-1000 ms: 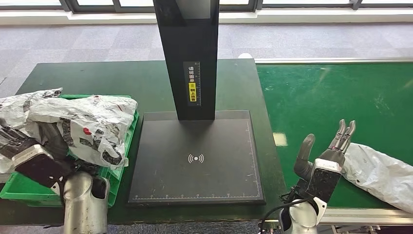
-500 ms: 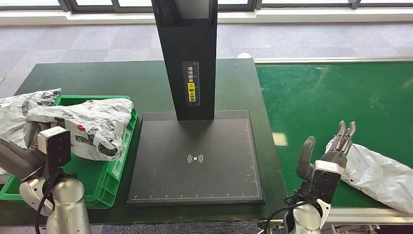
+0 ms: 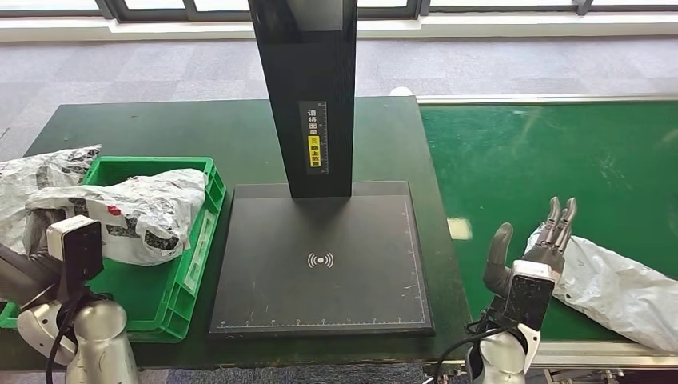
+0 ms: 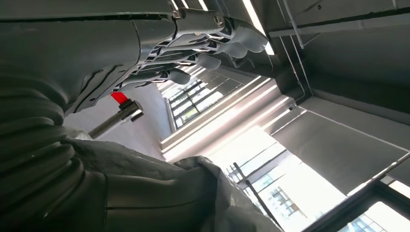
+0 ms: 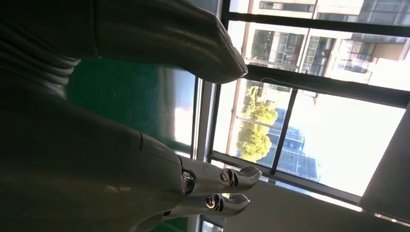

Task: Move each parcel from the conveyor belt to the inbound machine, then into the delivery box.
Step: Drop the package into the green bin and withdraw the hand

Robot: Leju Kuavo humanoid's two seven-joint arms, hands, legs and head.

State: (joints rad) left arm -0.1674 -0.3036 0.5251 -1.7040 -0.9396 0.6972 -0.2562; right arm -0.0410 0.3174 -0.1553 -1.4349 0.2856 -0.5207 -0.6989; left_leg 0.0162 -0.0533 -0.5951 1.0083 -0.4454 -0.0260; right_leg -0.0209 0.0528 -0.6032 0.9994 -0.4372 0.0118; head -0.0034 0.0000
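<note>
A white-grey printed parcel [image 3: 128,212] lies in the green delivery box [image 3: 188,276], its left end hanging over the box's rim. My left hand [image 3: 17,276] sits low at that end, palm up. In the left wrist view its fingers [image 4: 203,46] are stretched out and apart from the grey parcel film [image 4: 183,198] by the thumb. A second white parcel [image 3: 628,292] lies on the green conveyor belt [image 3: 544,160]. My right hand [image 3: 534,256] stands open with its fingers up at that parcel's left edge; the right wrist view shows the fingers [image 5: 217,188] spread.
The black inbound machine plate [image 3: 320,264] with its tall column [image 3: 308,96] stands between box and belt. Another crumpled parcel [image 3: 36,180] lies left of the box. The dark green table [image 3: 176,128] stretches behind.
The parcel has shifted a little to the left in the box. My left arm has sunk and pulled back to the left. My right hand has hardly moved.
</note>
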